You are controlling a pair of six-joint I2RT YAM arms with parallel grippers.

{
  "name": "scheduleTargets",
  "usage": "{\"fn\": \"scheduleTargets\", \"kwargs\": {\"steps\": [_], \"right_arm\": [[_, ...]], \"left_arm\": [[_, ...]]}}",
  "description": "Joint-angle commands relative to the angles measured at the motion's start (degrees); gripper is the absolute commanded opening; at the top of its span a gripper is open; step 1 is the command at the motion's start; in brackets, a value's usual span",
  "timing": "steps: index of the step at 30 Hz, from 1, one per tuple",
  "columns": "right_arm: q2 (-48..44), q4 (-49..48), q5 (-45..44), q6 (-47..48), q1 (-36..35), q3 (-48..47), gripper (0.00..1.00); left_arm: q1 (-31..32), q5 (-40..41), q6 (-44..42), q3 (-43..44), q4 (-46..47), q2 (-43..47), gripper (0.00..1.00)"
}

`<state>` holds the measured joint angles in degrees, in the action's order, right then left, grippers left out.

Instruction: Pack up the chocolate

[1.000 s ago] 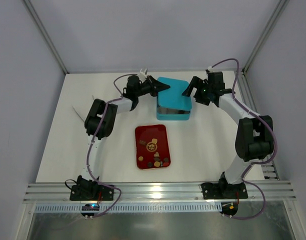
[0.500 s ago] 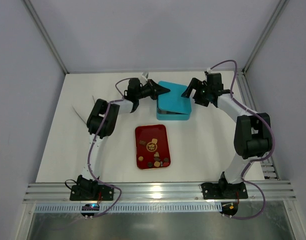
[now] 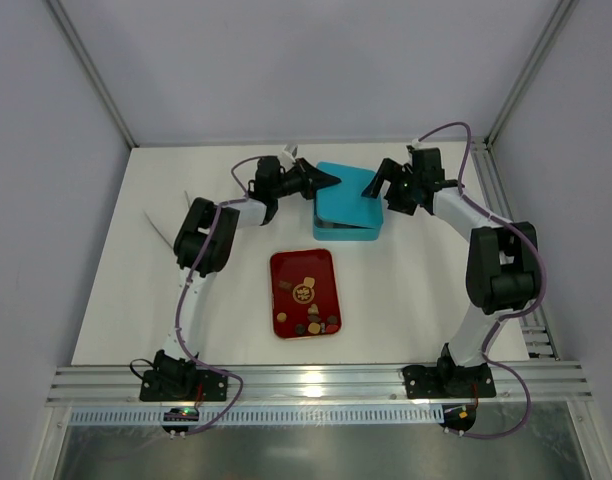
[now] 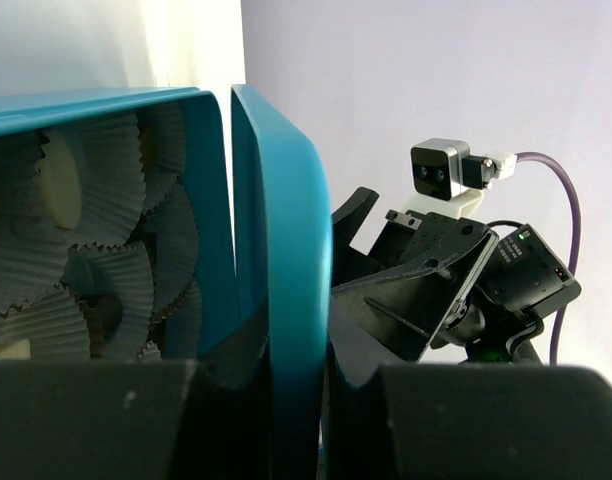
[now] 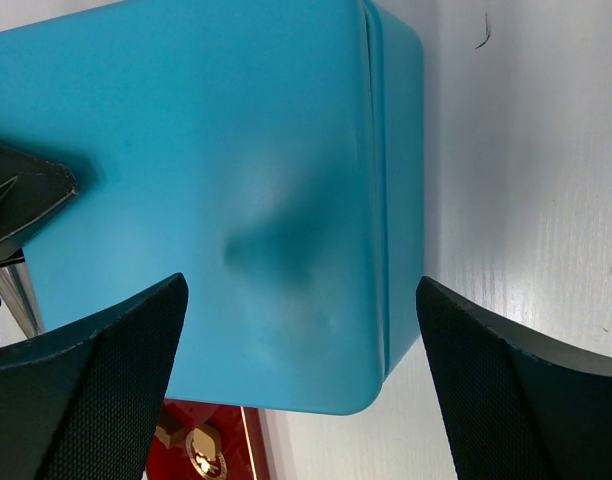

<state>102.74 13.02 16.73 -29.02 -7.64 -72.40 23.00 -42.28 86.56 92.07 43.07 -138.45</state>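
The chocolate (image 3: 307, 293) lies as small brown and tan pieces on the red tray (image 3: 286, 262) mid-table; a few pieces (image 5: 191, 445) show in the right wrist view. Behind the tray stands a teal box (image 3: 346, 233) with its teal lid (image 3: 344, 193) on top. My left gripper (image 3: 329, 181) is shut on the lid's left edge (image 4: 286, 230), one finger on each side. Grey-white paper cups (image 4: 106, 230) line the box's inside. My right gripper (image 3: 376, 188) hangs open over the lid's right edge (image 5: 216, 200), touching nothing.
The right arm's gripper and wrist camera (image 4: 441, 170) face my left gripper from across the lid. White table (image 3: 436, 290) lies around the box and tray, with wall posts at the back corners. A thin white strip (image 3: 158, 228) lies at the left.
The right gripper has drifted slightly toward the lid, still open. The left gripper keeps its hold on the lid's edge and has barely moved.
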Motion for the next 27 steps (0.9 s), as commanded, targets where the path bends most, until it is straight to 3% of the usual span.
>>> {"fn": "scheduleTargets", "kwargs": {"steps": [1, 13, 27], "right_arm": [[0.8, -2.6, 0.8, 0.0, 0.1, 0.0, 0.95], [2.3, -2.9, 1.3, -0.3, -0.1, -0.4, 0.94], [4.3, -3.3, 1.8, -0.6, -0.4, -0.3, 0.93]], "left_arm": [[-0.1, -1.8, 0.4, 2.1, 3.5, -0.6, 0.17], [-0.6, -2.0, 0.4, 1.7, 3.4, -0.9, 0.31], [-1.8, -2.0, 0.1, 0.8, 3.1, -0.7, 0.38]]}}
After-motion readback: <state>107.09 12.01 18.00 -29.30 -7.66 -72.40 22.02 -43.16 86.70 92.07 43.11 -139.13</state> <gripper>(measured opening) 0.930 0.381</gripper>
